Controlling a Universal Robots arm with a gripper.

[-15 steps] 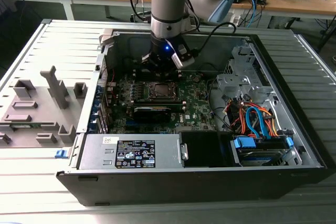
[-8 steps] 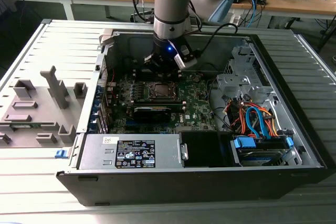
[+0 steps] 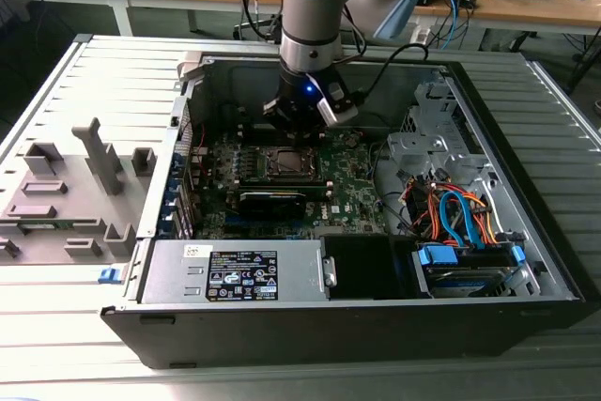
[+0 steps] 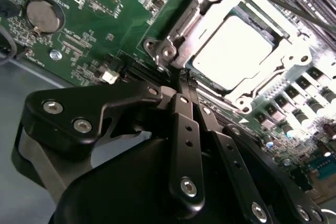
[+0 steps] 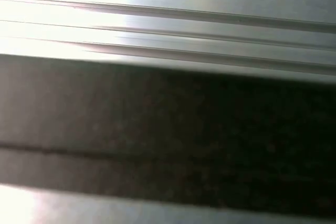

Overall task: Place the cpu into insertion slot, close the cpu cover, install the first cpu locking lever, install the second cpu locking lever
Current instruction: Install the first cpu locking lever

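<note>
The cpu (image 4: 233, 51) sits in the insertion slot (image 4: 262, 95) on the green motherboard (image 4: 100, 30), its pale metal top glaring in the second wrist view. The cpu cover (image 4: 202, 22) lies flat around the cpu, framing it through its window. A thin lever (image 4: 273, 1) runs along the slot's far side; whether it is latched I cannot tell. The gripper (image 4: 185, 74) hovers just beside the slot's corner, fingers (image 4: 181, 124) pressed together with nothing between them, tips near a cover screw (image 4: 168, 52). A coin battery (image 4: 43, 15) sits well apart from the slot on the board. In the exterior view the slot (image 3: 285, 162) lies mid-board inside the open case (image 3: 310, 326), the gripper (image 3: 299, 124) directly over the slot's far edge. A grey power supply (image 3: 235, 271) lies well away from the slot, along the case's front wall.
</note>
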